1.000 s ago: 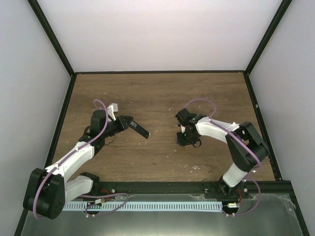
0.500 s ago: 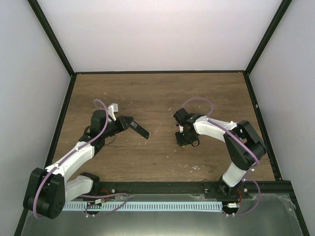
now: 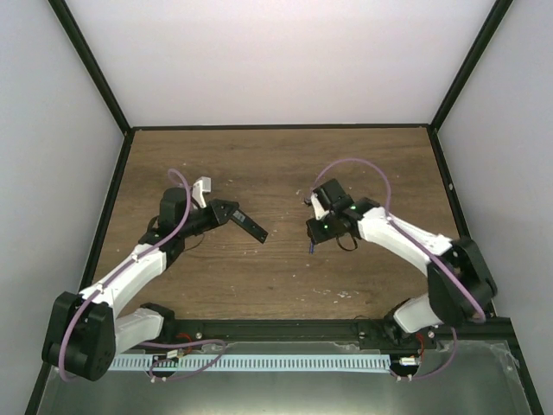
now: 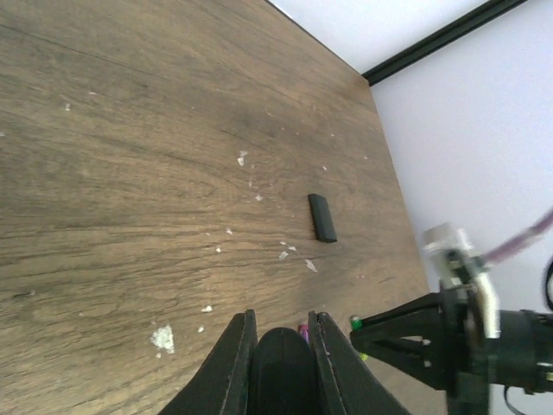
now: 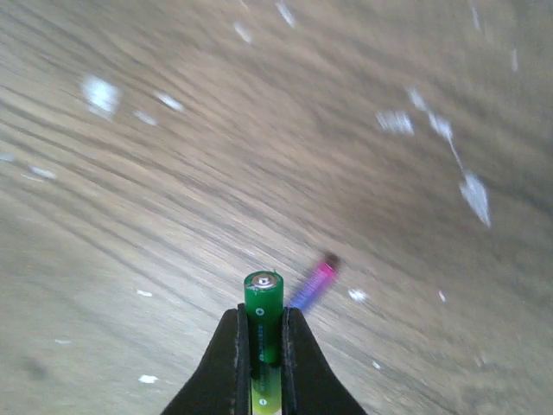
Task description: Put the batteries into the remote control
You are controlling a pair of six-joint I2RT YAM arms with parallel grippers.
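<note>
My left gripper is shut on the remote control, a slim black bar that sticks out to the right above the table. In the left wrist view the remote fills the gap between the fingers. My right gripper is shut on the green battery, held upright with its tip clear of the fingertips. The green battery also shows in the left wrist view. The blue-purple battery lies on the wood just beyond the right gripper, and shows in the top view.
A small flat black piece lies on the wooden table further back. Pale specks of debris are scattered over the wood. Black frame rails and pale walls enclose the table.
My right gripper has lifted and shifted a little left with the green battery, and its elbow has swung right. The blue-purple battery now lies uncovered. The left arm has barely moved.
</note>
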